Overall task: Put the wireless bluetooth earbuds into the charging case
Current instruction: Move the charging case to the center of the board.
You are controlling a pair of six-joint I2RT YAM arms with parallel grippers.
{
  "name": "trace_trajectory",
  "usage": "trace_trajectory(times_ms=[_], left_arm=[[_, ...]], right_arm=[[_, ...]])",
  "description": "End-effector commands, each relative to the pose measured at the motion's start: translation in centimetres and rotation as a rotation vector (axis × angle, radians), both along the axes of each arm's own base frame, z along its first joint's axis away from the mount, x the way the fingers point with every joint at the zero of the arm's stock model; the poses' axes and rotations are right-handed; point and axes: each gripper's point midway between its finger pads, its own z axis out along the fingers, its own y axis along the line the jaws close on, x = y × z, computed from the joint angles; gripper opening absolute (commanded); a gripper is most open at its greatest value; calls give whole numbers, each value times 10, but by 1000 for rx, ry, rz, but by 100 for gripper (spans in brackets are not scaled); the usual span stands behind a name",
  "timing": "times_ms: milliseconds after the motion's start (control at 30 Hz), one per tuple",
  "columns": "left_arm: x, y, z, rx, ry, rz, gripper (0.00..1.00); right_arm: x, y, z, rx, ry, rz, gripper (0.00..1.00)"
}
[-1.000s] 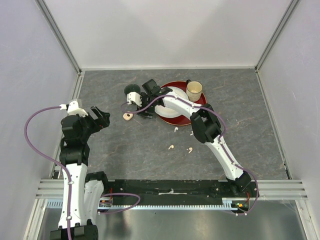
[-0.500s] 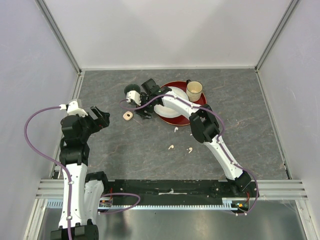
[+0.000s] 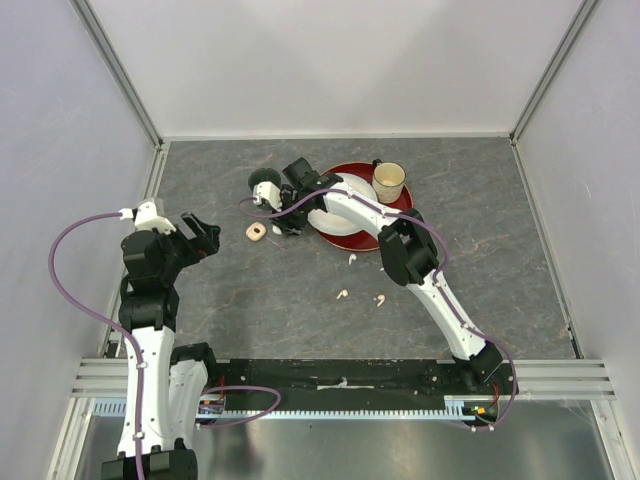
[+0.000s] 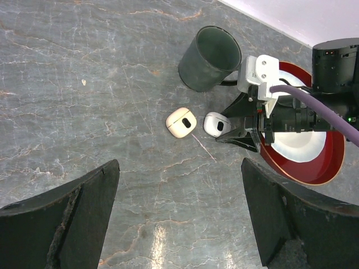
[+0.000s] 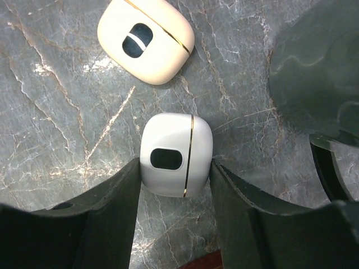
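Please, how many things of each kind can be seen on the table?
Charging cases: 2 (white case, cream case)
Mugs: 2 (dark mug, beige mug)
Plates: 2 (red plate, white plate)
Earbuds in view: 4
Total: 10

Ten loose things of four kinds on the tabletop [image 3: 500, 220].
Charging cases, two: one peach case [image 5: 146, 39] and one white case [image 5: 175, 154]. Mugs, two: one dark mug [image 4: 210, 59] and one cream mug [image 3: 388, 181]. Plates, two: one red plate [image 4: 335, 159] and one white plate. Four tiny pale earbuds [image 3: 352, 259] [image 3: 342, 294] [image 3: 380, 299] show in the top view.
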Motion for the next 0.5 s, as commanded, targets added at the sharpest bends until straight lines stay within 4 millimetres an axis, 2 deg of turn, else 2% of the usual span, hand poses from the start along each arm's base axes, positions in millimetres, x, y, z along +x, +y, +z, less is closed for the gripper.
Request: trace_trajectory(times_ms=[0,133,200,233,267,300,333,367,400,433,467], left_arm=[[3,-1,10,-22,-43,0,95],[3,-1,11,-21,-45,2,95],[4,-2,10,-23,-43,-4,95],[4,-2,9,-24,-38,-4,95],[4,-2,10,-22,-42,-4,95],[3,-1,11,-23,-44,-2,95],[4,-1,11,-23,-43,-2,95],[3,-1,11,-18,-45,-1,95],[3,0,11,-20,-43,3,95],[3,0,10,-17,-39,2,95],[3,1,9,-16,-36,8,95]], right_arm=[[-13,3,2,24,56,20,56],[-36,-5,-11,21,155,17,51],[-43,-6,-2,41,186,0,49],[-52,-11,-12,33,210,-11,49],[-55,-11,1,50,199,-16,49],[-60,-13,3,55,201,-21,48],[-70,-19,-9,44,215,-23,48],[-72,-20,7,63,189,-27,49],[-78,-23,7,60,199,-48,49],[-88,-31,-2,41,213,-59,49],[-91,-34,11,52,196,-72,49]])
